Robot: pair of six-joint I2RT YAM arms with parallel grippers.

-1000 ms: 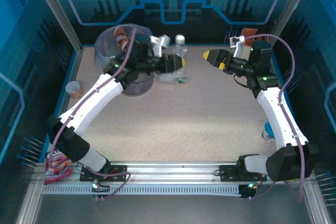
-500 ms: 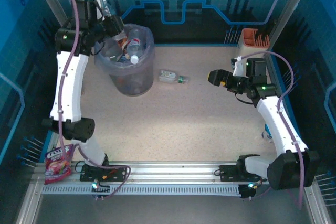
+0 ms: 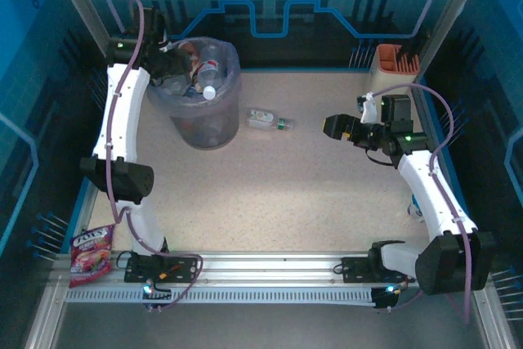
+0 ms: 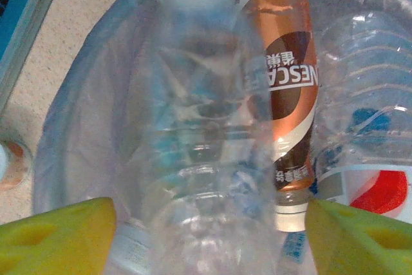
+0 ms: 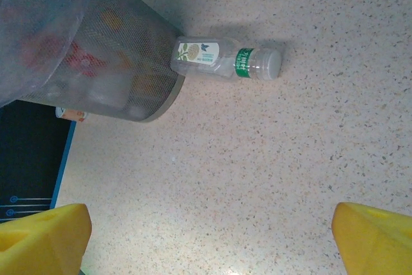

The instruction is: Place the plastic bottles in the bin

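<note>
Plastic bottles (image 3: 209, 67) — clear ones and a brown-labelled coffee bottle (image 4: 286, 94) — lie heaped in the round grey mesh bin with translucent liner (image 3: 204, 128), near the worktop's (image 3: 310, 202) far-left corner. Left jaws hang spread open over it, a clear ribbed bottle (image 4: 206, 159) between them, touching neither. One clear green-banded bottle (image 5: 222, 59) lies just right of the bin. Right jaws — wide open, empty — hover over the worktop's right side.

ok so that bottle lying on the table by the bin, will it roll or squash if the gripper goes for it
The bottle lies on its side on the smooth table, so a sideways nudge would probably roll it. It looks clear and empty, so it is likely light and easily shoved away. The plastic looks thin and may dent under a firm squeeze.
</note>
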